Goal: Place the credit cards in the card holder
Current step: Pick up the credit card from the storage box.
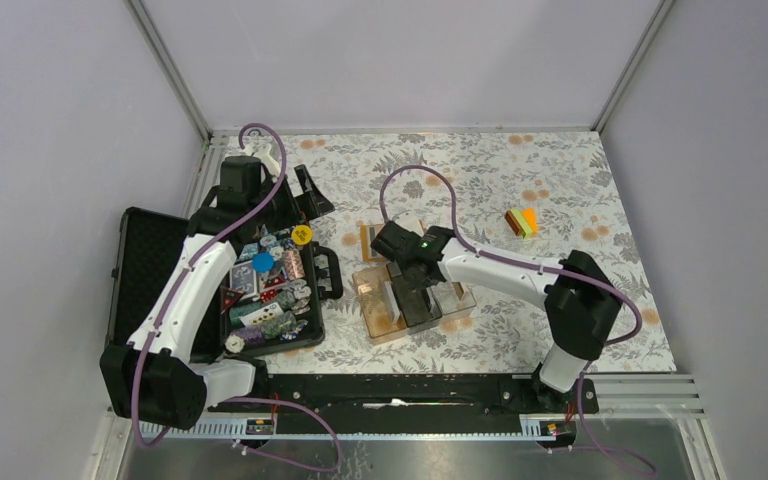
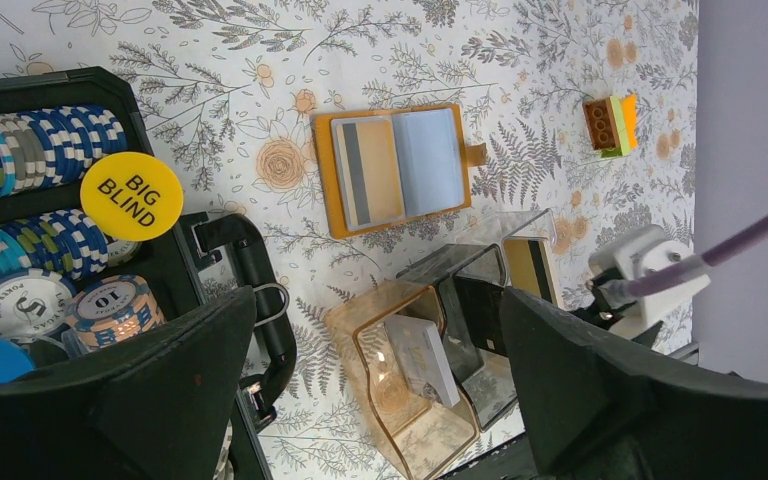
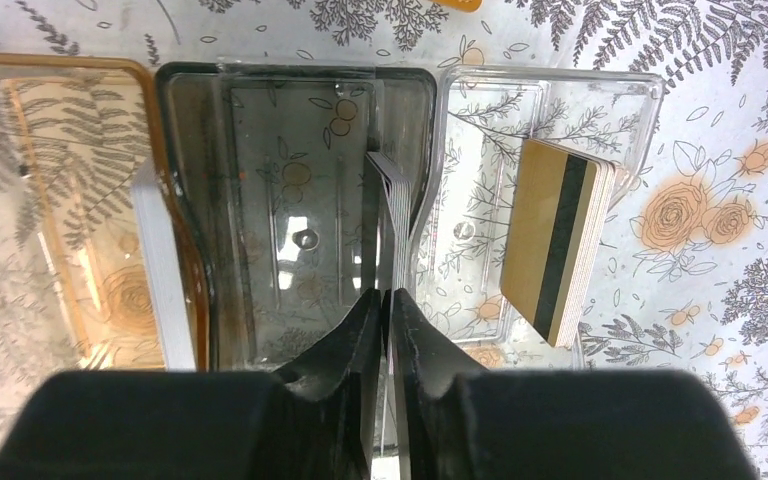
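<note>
Orange leather marks the holder (image 2: 395,168), lying open and flat near the middle of the table, just behind the tray (image 3: 650,90), which sits toward the near edge. 1 card shows in its pockets. We judge the step to be the pick: the right gripper (image 3: 388,300) is down in the tray's dark middle compartment, jaws nearly closed, pinching the upright cards (image 3: 392,190) by their near end. Next we need a straight lift clear of the wall, then a carry to the holder and a shallow slide into a pocket. The left gripper (image 1: 305,198) hovers by the case (image 1: 145,270) at the left edge, jaws wide, holding nothing.
</note>
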### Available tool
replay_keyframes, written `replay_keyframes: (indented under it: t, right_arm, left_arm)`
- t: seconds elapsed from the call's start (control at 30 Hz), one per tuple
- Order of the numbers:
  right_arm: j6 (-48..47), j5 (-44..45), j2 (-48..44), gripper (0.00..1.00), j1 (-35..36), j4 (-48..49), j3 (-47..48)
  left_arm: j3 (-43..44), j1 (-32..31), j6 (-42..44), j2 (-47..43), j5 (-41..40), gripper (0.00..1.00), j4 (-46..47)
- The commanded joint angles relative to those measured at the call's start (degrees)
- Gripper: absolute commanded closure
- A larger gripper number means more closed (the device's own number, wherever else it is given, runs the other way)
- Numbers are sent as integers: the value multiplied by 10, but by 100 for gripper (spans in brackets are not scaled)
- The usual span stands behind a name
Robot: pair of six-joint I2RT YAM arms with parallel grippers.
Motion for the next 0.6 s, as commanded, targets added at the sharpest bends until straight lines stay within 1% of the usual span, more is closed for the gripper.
replay_keyframes:
  t: [0.0, 0.17, 0.27, 0.33, 0.47, 0.57]
  right_arm:
    - [9, -23, -48, 87, 3, -19, 22]
    - [11, -43, -70, 93, 3, -19, 18]
    - [13, -49, -88, 99, 3, -7, 7]
    - [13, -48, -102, 100, 3, 0, 3]
    - [8, -50, -135, 100, -5, 35, -13]
    - [1, -106, -169, 100, -37, 101, -34]
  left_arm:
    - [-3, 4, -4, 1, 10, 2, 31]
    - [-4, 4, -5, 1, 8, 2, 31]
    - [-7, 4, -4, -1, 7, 2, 35]
    - [-8, 4, -3, -3, 12, 2, 39]
    - [-29, 4, -5, -22, 55, 2, 86]
    - [-55, 3, -17, -41, 126, 2, 148]
